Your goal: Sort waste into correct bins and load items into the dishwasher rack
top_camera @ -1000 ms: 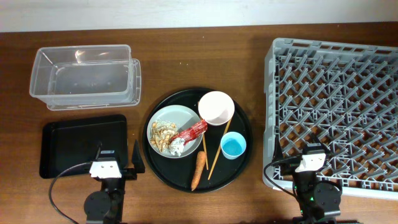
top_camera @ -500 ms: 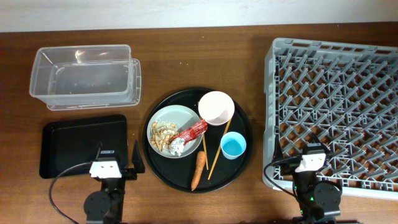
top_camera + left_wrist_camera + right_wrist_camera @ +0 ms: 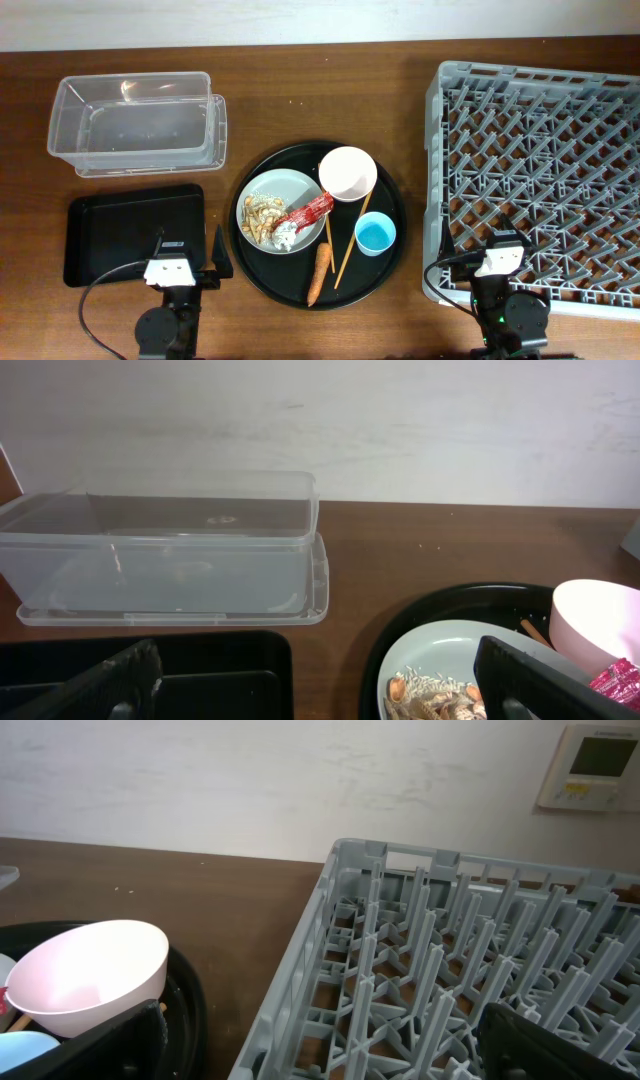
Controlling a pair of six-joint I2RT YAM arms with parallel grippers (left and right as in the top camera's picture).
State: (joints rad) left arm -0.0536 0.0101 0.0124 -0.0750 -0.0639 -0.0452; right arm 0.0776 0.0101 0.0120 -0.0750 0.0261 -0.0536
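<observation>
Left wrist view cuts off plate [image 3: 432, 650] and bowl [image 3: 600, 615].

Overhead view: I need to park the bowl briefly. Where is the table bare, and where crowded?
Bare wood lies between the clear tub and the dishwasher rack, beyond the round tray. A narrower strip runs between that tray and the rack. The tray itself is crowded.

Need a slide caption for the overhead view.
Plate, bowl and cup wait on a round tray beside the empty dishwasher rack.
</observation>
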